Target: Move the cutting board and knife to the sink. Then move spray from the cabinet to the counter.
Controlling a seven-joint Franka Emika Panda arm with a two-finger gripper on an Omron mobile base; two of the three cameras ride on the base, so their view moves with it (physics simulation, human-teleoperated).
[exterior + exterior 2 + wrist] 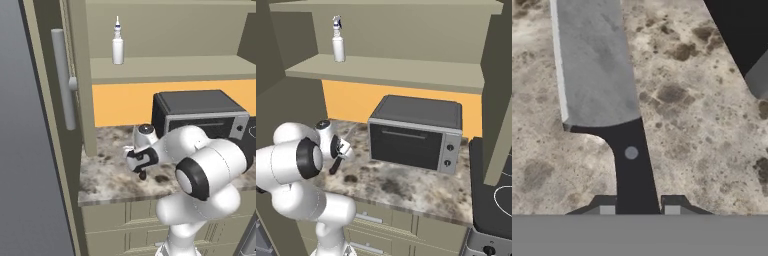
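In the hand view our gripper [639, 207] sits at the bottom centre of the frame, its two dark tips standing narrow on either side of the black handle of the knife [607, 90], apparently touching it; we judge that they are pinching the handle, though we cannot tell whether the knife is lifted or resting flat on the counter [702, 125]. The knife's long axis runs straight away from the claw: handle at the bottom centre of the frame, the grey blade widening toward the upper left. So the knife lies directly ahead of the claw and in line with it, gripped at the handle end, with the blade's weight well out in front. In the left base view the gripper [142, 172] hangs low over the speckled counter at middle centre, left of a dark toaster oven [200, 112]; in the right base view it shows at the middle left [336, 167]. The spray [117, 42] stands upright on the cabinet [165, 67] shelf in the upper centre-left, well above the claw. We reckon the carry to the sink will call for keeping that long blade level.
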